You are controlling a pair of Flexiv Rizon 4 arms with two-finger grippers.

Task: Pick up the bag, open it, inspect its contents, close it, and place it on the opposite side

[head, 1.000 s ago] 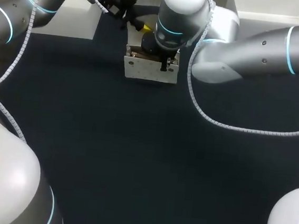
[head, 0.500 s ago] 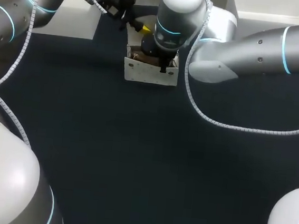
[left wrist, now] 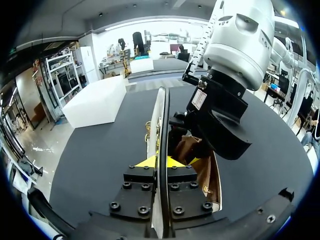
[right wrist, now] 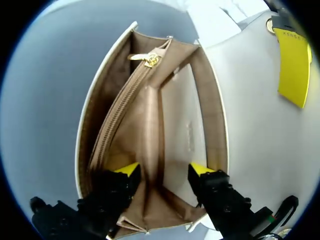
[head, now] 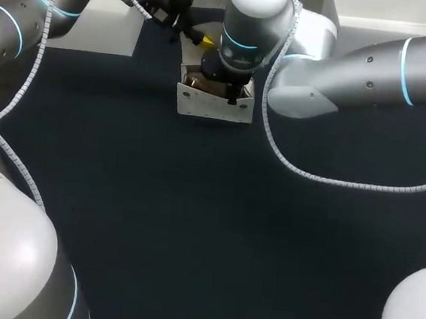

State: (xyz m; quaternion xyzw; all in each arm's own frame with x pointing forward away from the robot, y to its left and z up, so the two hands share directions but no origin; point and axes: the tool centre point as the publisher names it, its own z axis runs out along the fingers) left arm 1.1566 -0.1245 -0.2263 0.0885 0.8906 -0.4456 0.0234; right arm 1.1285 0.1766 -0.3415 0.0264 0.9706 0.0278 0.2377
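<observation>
The white handbag (head: pixel 209 106) stands open on the dark table (head: pixel 191 225) right under the right claw (right wrist: pixel 164 172). That claw's spread fingers dip into the tan lining on one side of the zipped pocket (right wrist: pixel 125 120), pinching nothing. The left claw (left wrist: pixel 160 161) is clamped on the handbag's raised flap (left wrist: pixel 161 115), which sits edge-on between its yellow tips.

Head camera, fixed high and behind, looks down on the table (head: pixel 191 225). Left wrist camera looks along the left hand (left wrist: pixel 161 161), tight against the bag (left wrist: pixel 162 115) wall. Right wrist camera looks past the right hand (right wrist: pixel 165 170) into the open bag, very near. All three share the bag.
</observation>
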